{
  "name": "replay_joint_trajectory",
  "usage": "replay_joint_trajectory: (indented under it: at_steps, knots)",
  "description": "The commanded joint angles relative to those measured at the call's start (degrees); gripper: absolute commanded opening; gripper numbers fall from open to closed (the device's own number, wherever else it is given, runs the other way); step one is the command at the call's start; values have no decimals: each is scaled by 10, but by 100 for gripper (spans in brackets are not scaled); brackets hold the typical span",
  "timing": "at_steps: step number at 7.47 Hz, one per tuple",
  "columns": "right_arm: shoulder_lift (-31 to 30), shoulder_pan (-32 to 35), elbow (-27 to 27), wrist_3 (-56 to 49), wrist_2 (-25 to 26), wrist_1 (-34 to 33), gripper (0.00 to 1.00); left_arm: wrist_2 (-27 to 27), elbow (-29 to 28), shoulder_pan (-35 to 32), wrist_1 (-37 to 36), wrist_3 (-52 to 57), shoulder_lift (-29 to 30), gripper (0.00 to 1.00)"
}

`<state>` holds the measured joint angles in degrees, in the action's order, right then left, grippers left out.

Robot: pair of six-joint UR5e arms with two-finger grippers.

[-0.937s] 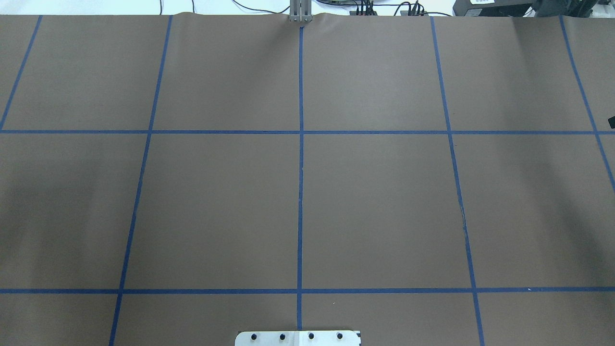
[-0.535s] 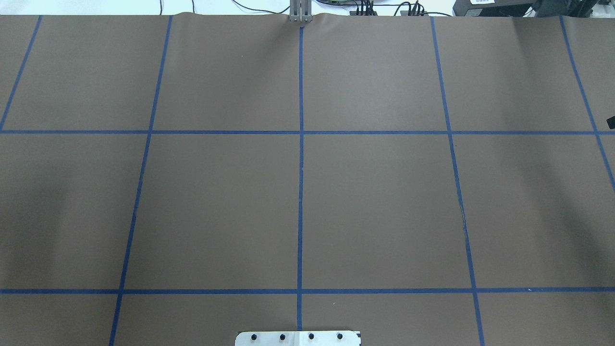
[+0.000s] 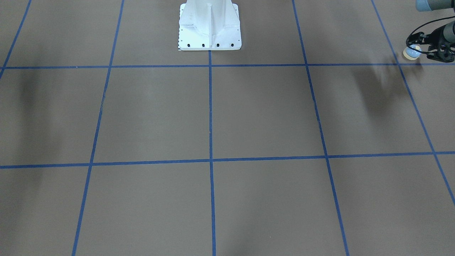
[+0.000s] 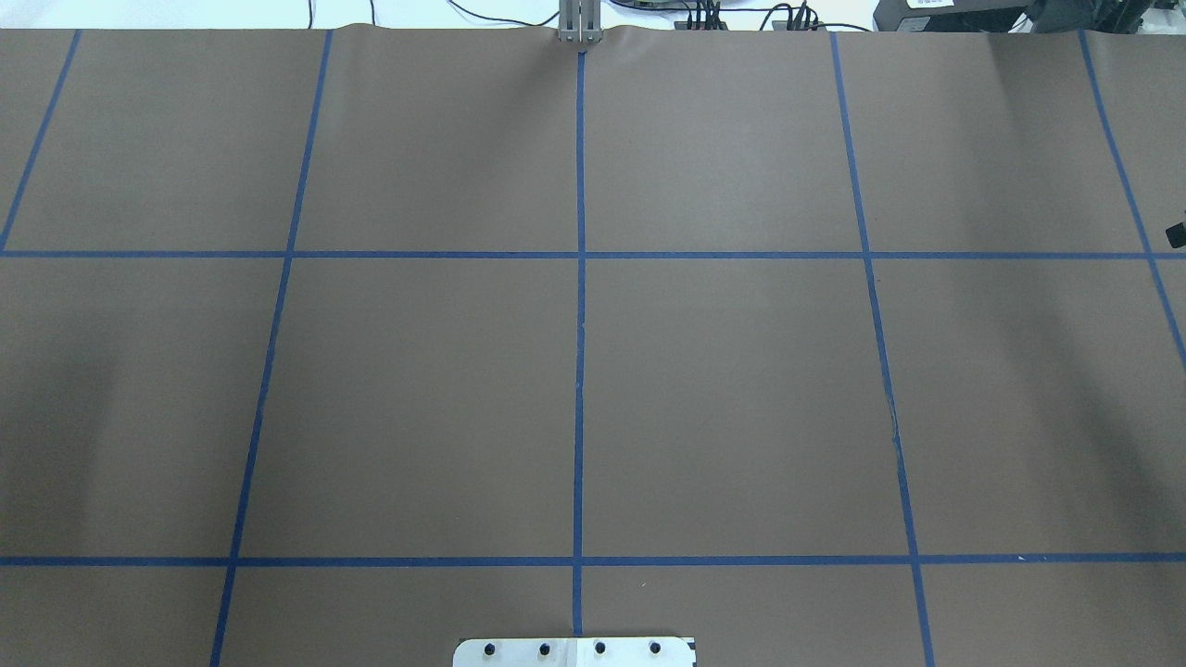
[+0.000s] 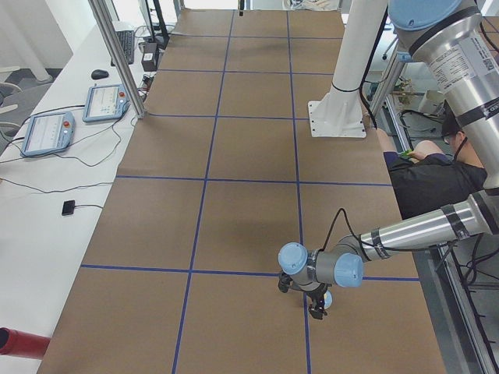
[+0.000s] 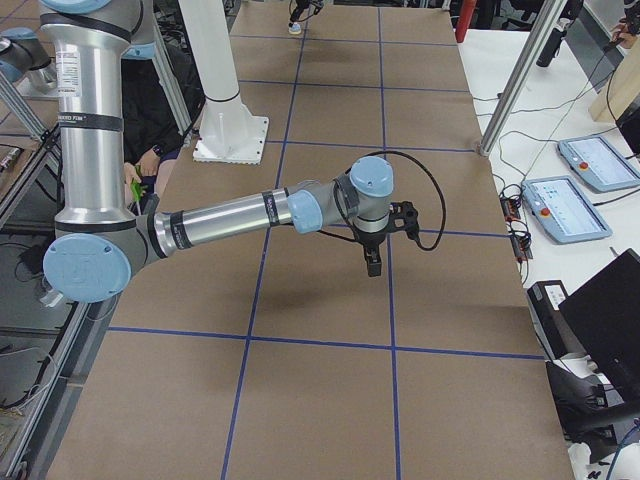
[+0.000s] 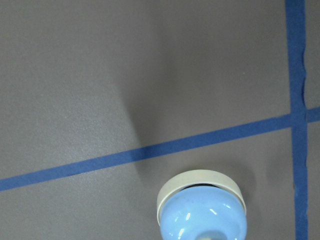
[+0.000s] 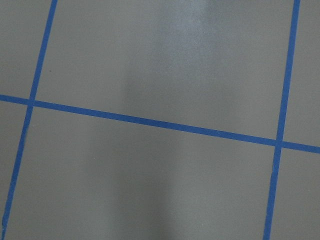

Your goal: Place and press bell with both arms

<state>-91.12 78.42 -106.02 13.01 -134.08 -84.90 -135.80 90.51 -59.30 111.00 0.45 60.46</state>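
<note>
Bell [image 3: 411,52] shows at the tip of the left end effector [image 3: 426,51], low over the bench [image 3: 249,113] toward its left end. The jaws are open and do not clamp it. The right end effector [image 6: 373,266] hangs well apart, its jaws likewise open. I judge the bell light, rigid and glossy-slippery, best gripped at the cream base ring. No container is in view.
</note>
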Motion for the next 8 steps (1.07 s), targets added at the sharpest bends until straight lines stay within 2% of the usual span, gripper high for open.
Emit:
replay_joint_trajectory:
  at_steps: [1,7,8]
  knots:
    - [0,-3,-1,0,0,0,100,-4,-6,16,0,-3,5,100]
    - [1,-6,-1,1,2,0,100,-4,-36,38,0,-12,34,100]
    - [0,-6,-1,1,2,0,100,-4,-36,39,1,-13,34,89]
